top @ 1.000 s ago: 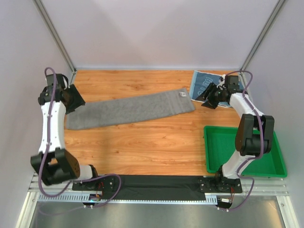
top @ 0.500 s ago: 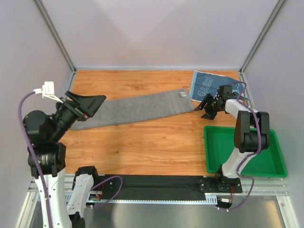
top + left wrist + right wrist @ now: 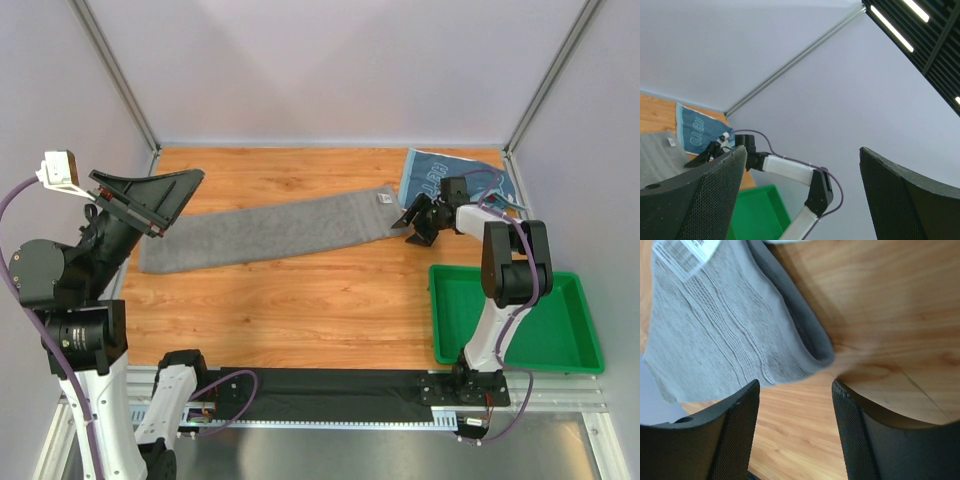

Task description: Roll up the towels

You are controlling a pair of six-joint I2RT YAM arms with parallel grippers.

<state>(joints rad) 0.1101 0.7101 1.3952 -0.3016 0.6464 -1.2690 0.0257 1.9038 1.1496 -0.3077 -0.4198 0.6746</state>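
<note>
A long grey towel (image 3: 270, 232) lies flat across the wooden table, its white label (image 3: 687, 250) at the right end. A light blue towel (image 3: 436, 176) with white lettering lies at the back right, also seen far off in the left wrist view (image 3: 695, 131). My right gripper (image 3: 410, 230) is low at the grey towel's right end, open. In the right wrist view the towel's folded corner (image 3: 810, 347) lies just ahead of that gripper (image 3: 795, 425), with only bare wood between the fingers. My left gripper (image 3: 172, 203) is raised high over the towel's left end, open and empty (image 3: 802, 195).
A green tray (image 3: 455, 315) stands at the near right beside the right arm's base, also in the left wrist view (image 3: 757, 212). Grey walls with metal posts close in the table on three sides. The right arm (image 3: 790, 170) stretches over the tray's far corner.
My left arm has swung up off the grey towel's left end and its jaws have opened wide. The right gripper has come down at the grey towel's right end.
</note>
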